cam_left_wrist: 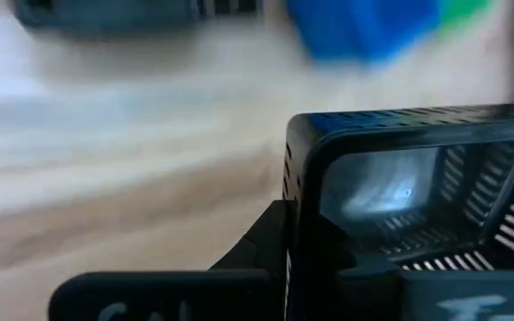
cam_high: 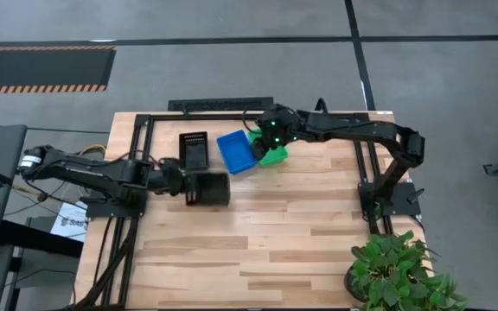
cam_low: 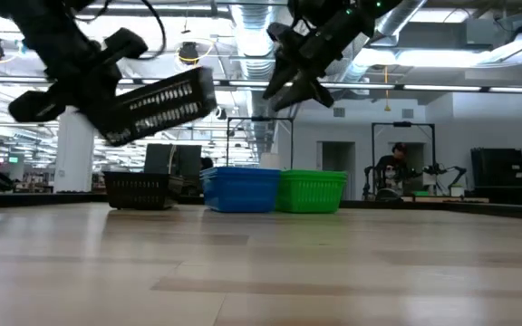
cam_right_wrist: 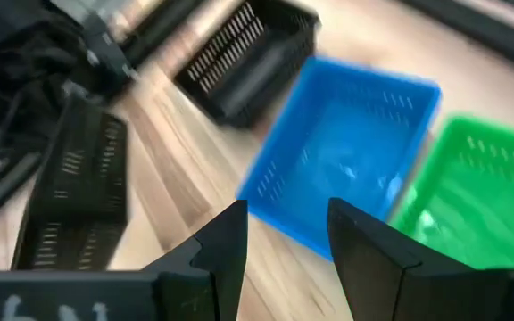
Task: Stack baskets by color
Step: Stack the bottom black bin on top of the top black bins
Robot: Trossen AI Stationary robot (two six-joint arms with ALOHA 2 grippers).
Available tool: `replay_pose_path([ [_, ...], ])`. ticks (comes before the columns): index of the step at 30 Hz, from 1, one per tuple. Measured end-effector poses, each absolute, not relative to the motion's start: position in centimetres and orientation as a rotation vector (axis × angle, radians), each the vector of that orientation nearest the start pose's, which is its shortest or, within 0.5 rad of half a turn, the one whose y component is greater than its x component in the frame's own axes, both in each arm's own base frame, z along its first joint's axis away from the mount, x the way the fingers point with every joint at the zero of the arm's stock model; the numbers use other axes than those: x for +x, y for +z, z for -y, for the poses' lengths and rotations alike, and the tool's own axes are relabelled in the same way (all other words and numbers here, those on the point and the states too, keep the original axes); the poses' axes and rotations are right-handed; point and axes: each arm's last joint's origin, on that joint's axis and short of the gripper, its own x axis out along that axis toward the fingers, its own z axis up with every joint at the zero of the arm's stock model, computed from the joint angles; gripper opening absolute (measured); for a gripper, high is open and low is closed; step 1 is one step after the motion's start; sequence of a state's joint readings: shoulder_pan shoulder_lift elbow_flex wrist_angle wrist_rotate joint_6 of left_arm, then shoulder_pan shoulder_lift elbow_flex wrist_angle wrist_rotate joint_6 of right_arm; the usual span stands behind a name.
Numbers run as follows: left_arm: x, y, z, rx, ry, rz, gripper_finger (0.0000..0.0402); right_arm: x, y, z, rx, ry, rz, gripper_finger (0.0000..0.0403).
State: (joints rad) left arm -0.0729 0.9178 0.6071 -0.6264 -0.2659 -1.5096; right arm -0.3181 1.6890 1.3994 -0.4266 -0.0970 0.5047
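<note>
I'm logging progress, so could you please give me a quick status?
Left claw shut on a black basket, lifted off the table. Right claw open, above the blue basket and green basket. Nothing blocking.

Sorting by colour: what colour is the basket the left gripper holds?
Black; the basket shows best in the low view, lifted and tilted in the left gripper.

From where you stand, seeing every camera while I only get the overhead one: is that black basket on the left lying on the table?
Observer: No. The low view shows the black basket lifted and tilted in the left gripper.
Operator: Is the other gripper touching anything?
Observer: No. The right gripper hangs open above the blue basket and green basket.
Operator: Do those two touch?
Observer: They appear to, side by side.
</note>
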Motion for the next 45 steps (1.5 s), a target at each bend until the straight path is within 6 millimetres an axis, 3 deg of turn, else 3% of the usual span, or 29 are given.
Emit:
replay_pose_path([
  [5, 15.7, 23.4, -0.7, -1.35, 1.016, -0.156, 0.0, 37.0, 30.2, 10.8, 0.607, -0.401, -0.475, 0.0175],
  [10, 15.2, 24.0, -1.7, -1.362, 1.148, 0.19, 0.0, 37.8, 31.3, 10.0, 0.56, -0.504, -0.313, 0.0175],
  [18, 16.6, 24.8, -3.3, -1.26, 1.204, 0.452, 0.0, 38.9, 32.5, 9.7, 0.516, -0.499, -0.125, 0.0175],
  [23, 17.9, 25.4, -4.8, -1.158, 1.223, 0.518, 0.0, 39.5, 32.0, 10.0, 0.576, -0.501, -0.082, 0.0175],
  [30, 19.5, 25.8, -6.6, -1.048, 1.179, 0.46, 0.0, 39.6, 31.7, 10.1, 0.587, -0.533, -0.076, 0.0175],
  [38, 20.4, 26.3, -7.6, -0.98, 1.08, 0.411, 0.0, 39.5, 31.8, 10.7, 0.587, -0.561, -0.054, 0.0175],
  [45, 20.6, 25.9, -8.3, -0.931, 1.111, 0.382, 0.0, 39.4, 31.9, 11.0, 0.602, -0.571, -0.039, 0.0175],
])
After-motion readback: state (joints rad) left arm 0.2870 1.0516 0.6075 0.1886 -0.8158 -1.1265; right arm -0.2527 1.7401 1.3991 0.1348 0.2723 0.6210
